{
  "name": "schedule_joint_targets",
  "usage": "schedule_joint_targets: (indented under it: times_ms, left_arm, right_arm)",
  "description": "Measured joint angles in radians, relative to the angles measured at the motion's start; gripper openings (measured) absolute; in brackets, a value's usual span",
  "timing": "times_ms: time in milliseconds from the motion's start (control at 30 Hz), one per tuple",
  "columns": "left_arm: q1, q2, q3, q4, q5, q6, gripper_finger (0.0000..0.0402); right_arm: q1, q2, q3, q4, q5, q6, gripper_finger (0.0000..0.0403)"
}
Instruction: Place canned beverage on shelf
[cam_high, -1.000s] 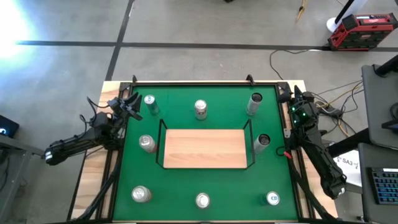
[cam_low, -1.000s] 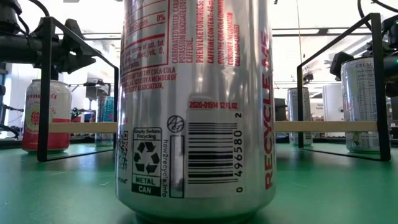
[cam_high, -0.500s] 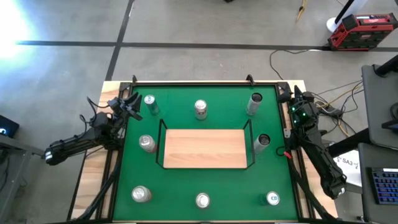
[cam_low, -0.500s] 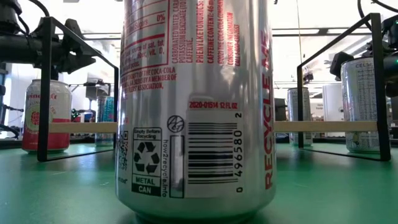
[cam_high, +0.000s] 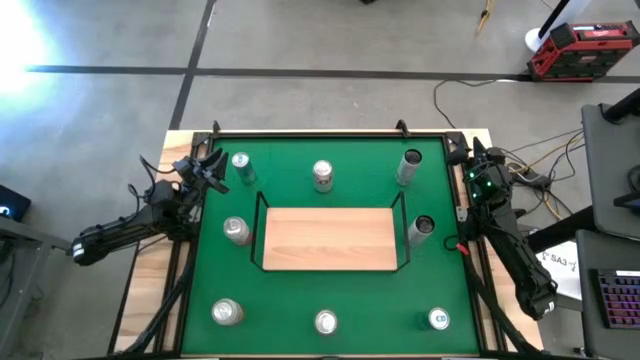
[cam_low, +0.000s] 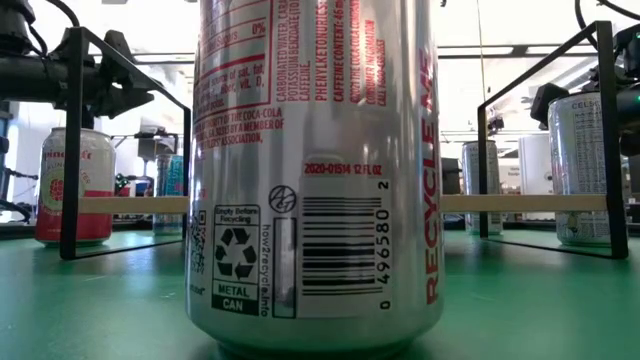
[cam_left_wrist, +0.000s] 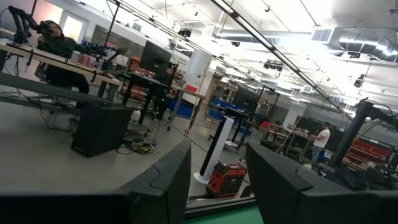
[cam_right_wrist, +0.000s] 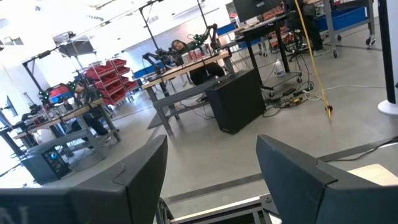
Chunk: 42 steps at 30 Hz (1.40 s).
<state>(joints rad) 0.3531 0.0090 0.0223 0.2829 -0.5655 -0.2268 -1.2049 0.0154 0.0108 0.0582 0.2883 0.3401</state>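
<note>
On the green felt tabletop (cam_high: 330, 290) we see eight aluminium drink cans (cam_high: 322, 176) ringing the bare light-wood shelf with its black wire rail (cam_high: 330, 238). Both our grippers, left (cam_high: 212, 166) and right (cam_high: 470, 158), rest at the far corners, fingers partly open, holding nothing. Cans look light, slick, dentable; we would grip mid-wall.

No change is seen between the earlier pictures and now. No movement is shown by the left gripper (cam_high: 213, 172), the right gripper (cam_high: 474, 160), the shelf (cam_high: 329, 238) or the cans around it; in the low view, the near can (cam_low: 317, 170) is placed identically.
</note>
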Motion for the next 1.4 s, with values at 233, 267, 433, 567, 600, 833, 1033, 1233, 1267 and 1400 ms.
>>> schedule_joint_targets:
  times_ms: [233,267,433,567,600,833,1033,1233,1267,1400]
  left_arm:
    - [0.0,0.0,0.0,0.0,0.0,0.0,0.0137]
    - [0.0,0.0,0.0,0.0,0.0,0.0,0.0137]
    - [0.0,0.0,0.0,0.0,0.0,0.0,0.0137]
    - [0.0,0.0,0.0,0.0,0.0,0.0,0.0137]
    - [0.0,0.0,0.0,0.0,0.0,0.0,0.0137]
    - [0.0,0.0,0.0,0.0,0.0,0.0,0.0137]
    - [0.0,0.0,0.0,0.0,0.0,0.0,0.0137]
    - [0.0,0.0,0.0,0.0,0.0,0.0,0.0137]
    - [0.0,0.0,0.0,0.0,0.0,0.0,0.0137]
    - [0.0,0.0,0.0,0.0,0.0,0.0,0.0137]
  right_arm:
    - [0.0,0.0,0.0,-0.002,-0.026,0.241,0.0238]
    - [0.0,0.0,0.0,-0.004,-0.049,0.279,0.0238]
    - [0.001,0.001,0.0,-0.038,-0.276,0.311,0.0238]
    - [0.002,0.009,0.0,-0.037,-0.357,0.349,0.0238]
    - [0.002,0.013,0.0,-0.035,-0.371,0.354,0.0238]
    - [0.002,0.117,0.064,-0.139,-0.463,0.332,0.0238]
    - [0.003,0.309,0.243,-0.312,-0.526,0.288,0.0238]
    - [0.003,0.499,0.485,-0.609,-0.58,0.288,0.0238]
    - [0.003,0.523,0.523,-0.654,-0.58,0.288,0.0238]
    - [0.003,0.612,0.674,-0.856,-0.579,0.288,0.0238]
